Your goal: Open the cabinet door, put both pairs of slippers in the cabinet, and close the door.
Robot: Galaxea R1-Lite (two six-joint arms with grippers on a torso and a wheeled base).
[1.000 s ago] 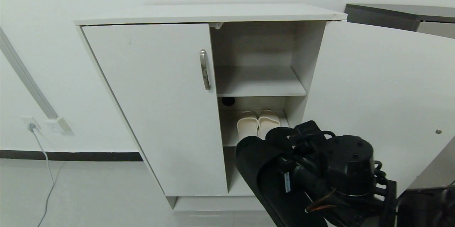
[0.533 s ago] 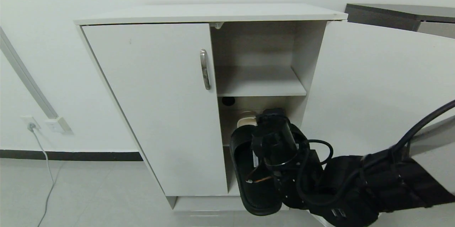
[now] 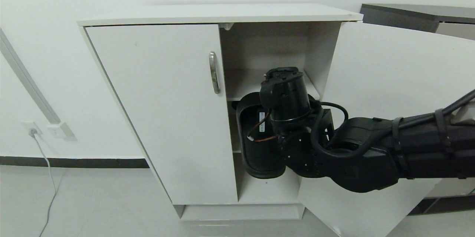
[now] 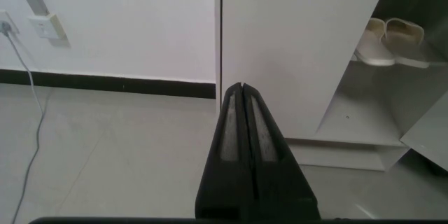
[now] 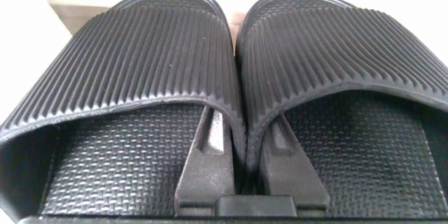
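1. Room: white wall (image 3: 55, 44) and pale tiled floor (image 3: 92, 200); a wall socket (image 3: 31, 128) with a grey cable (image 3: 50, 188) sits off to the robot's left.
2. Cabinet (image 3: 219, 13): white, two doors. Left door (image 3: 159, 111) shut, with a metal handle (image 3: 213, 72). Right door (image 3: 393, 81) swung wide open.
3. White slippers (image 4: 392, 38): one pair, side by side on the middle shelf (image 4: 364, 77) of the open half.
4. Black slippers (image 3: 256, 144): one pair, held steeply tilted at the mouth of the open half, between the upper shelf (image 3: 241, 81) and the cabinet floor (image 3: 267, 190). Contact with any board cannot be made out.
5. Right end effector (image 5: 241, 147): one finger inside each black slipper, pinching the two adjoining side walls together.
6. Left end effector (image 4: 241, 94): fingers pressed together, carrying nothing, held low near the shut door.
7. Step in hand, as judged: stowing the second pair; the door has been opened and the first pair stored.
8. Next move, as judged: level the black pair, ease it onto a free board clear of the shelf edges and the white pair, release, withdraw, then swing the right door shut.
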